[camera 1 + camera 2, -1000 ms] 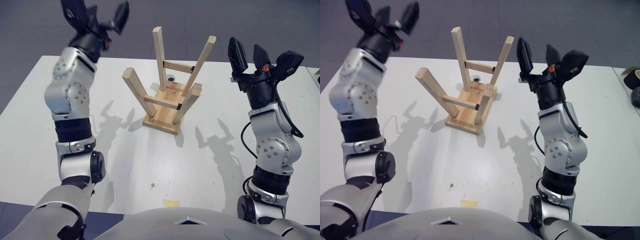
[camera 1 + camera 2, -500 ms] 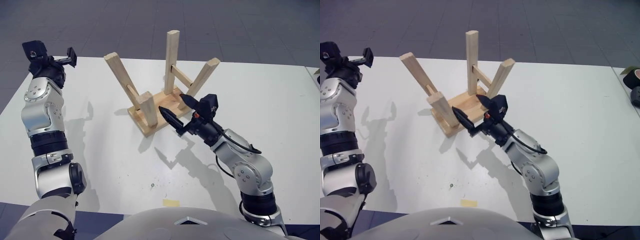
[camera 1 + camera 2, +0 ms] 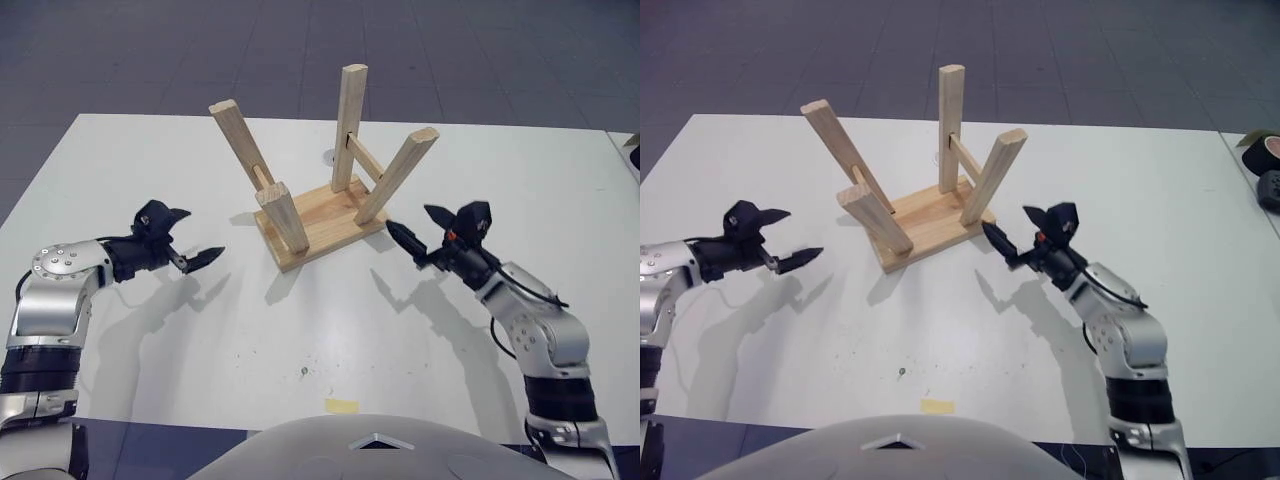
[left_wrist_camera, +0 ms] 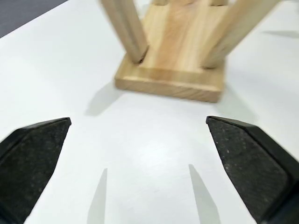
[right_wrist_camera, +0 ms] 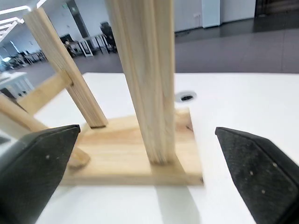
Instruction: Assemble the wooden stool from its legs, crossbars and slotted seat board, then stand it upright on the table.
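A white table (image 3: 520, 150) is seen from above. The stool (image 3: 322, 212) is found on it toward 12 o'clock, turned upside down: the board (image 3: 330, 225) lies flat on the table and four legs point up and splay outward. One leg (image 3: 240, 140) leans toward 11 o'clock, one (image 3: 348, 125) stands almost straight, one (image 3: 398, 175) leans toward 2 o'clock, and a short-looking one (image 3: 283, 215) rises at the near edge. A crossbar (image 3: 367, 158) is fitted between the straight leg and the 2 o'clock leg; a second crossbar (image 3: 262, 178) is partly seen between the other two.

The left gripper (image 3: 205, 232) is held low over the table at 9 o'clock of the stool, apart from it, with its fingers (image 4: 32, 158) spread wide and nothing between them. The right gripper (image 3: 407, 215) is held at 3 o'clock, just beside the board's corner, and its fingers (image 5: 254, 168) are likewise spread wide with nothing held.

A round hole (image 3: 329, 156) is set in the table just beyond the board at 12 o'clock. A yellow strip (image 3: 342, 406) lies at the 6 o'clock edge, and a dark speck (image 3: 304, 371) is seen near it.
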